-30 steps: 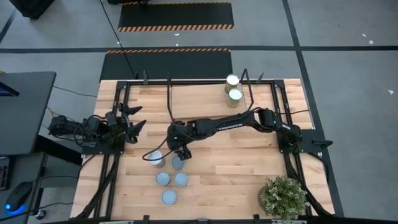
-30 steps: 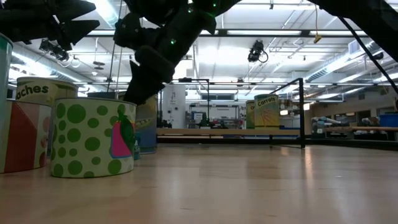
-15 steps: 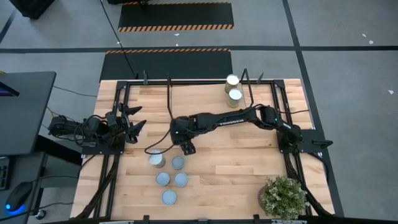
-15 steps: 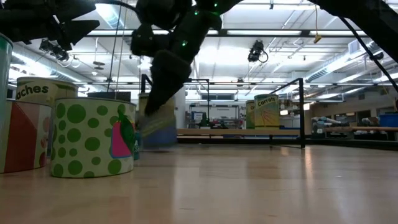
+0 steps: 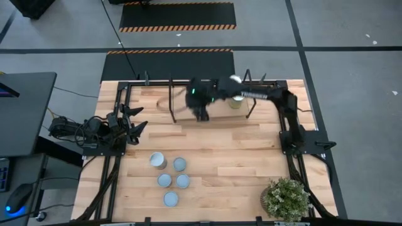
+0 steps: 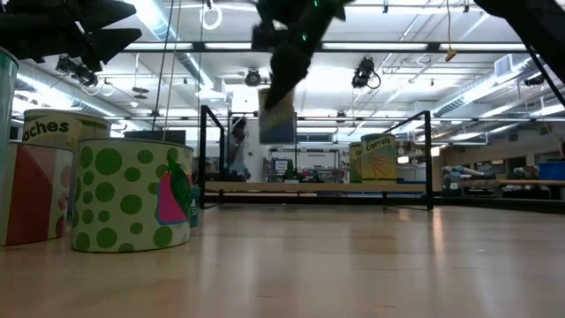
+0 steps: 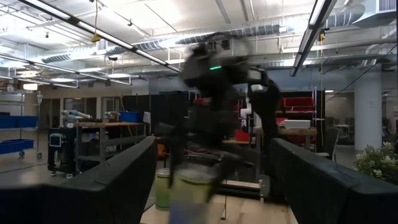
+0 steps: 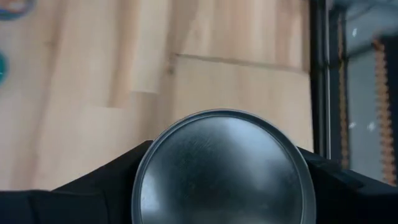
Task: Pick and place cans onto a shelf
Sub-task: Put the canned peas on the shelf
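My right gripper is shut on a can with a silvery round top, high above the tabletop beside the shelf at the table's far edge. In the low view the can hangs in the air above the shelf board. Two cans stand upright on the shelf's right part. Several cans stand on their bases on the table's near left. My left gripper waits open and empty at the table's left edge. My right gripper pinches the can between its two fingers, on opposite sides of its wall just below the top rim. The fingers come from above, pointing down. The can is lifted clear of table and shelf, about upright below the gripper.
A bushy green potted plant stands at the near right corner. The shelf's black uprights and rails frame the far side. Bare wood lies between the can group and the shelf.
My right gripper has lifted one can off the table from beside the near-left group and carried it up and toward the far edge, a little to the right, to the shelf. The other cans have stayed in place.
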You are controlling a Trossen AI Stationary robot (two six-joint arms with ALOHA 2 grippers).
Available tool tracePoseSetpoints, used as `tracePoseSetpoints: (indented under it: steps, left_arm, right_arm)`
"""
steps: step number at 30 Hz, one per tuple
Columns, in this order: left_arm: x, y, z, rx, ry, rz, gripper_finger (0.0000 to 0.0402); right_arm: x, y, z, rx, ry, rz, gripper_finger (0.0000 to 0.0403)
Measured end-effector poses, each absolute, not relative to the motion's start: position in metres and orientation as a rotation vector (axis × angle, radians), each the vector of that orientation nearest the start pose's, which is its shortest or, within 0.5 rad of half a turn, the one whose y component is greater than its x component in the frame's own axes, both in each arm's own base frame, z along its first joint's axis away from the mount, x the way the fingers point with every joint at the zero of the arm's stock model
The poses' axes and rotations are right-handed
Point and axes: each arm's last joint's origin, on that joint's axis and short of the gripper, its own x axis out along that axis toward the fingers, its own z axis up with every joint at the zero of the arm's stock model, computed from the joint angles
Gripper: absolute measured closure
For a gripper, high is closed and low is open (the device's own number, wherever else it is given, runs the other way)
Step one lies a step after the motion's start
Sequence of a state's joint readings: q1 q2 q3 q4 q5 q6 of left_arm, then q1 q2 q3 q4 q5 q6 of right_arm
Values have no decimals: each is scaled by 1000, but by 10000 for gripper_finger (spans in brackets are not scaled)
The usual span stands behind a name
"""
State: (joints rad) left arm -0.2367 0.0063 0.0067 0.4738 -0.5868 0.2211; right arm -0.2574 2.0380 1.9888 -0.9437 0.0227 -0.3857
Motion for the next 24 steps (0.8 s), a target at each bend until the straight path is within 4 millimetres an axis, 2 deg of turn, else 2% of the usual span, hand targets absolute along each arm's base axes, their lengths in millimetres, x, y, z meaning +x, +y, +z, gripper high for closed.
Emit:
tracePoseSetpoints:
  steps: [5, 8, 11, 16, 24]
  left_arm:
    - [84, -4, 207, 26, -393, 388, 86]
    - [85, -4, 205, 33, -377, 387, 86]
    - [85, -4, 205, 37, -368, 387, 86]
    - [85, -4, 205, 36, -367, 390, 86]
    - [85, -4, 205, 36, -366, 391, 86]
  right_arm:
    - [402, -177, 303, -141, 1037, -148, 79]
    - [387, -210, 288, -82, 1048, -204, 79]
    - [374, -233, 272, -42, 1059, -259, 79]
    - [360, -251, 249, 9, 1091, -290, 79]
    - [357, -252, 245, 21, 1102, -294, 79]
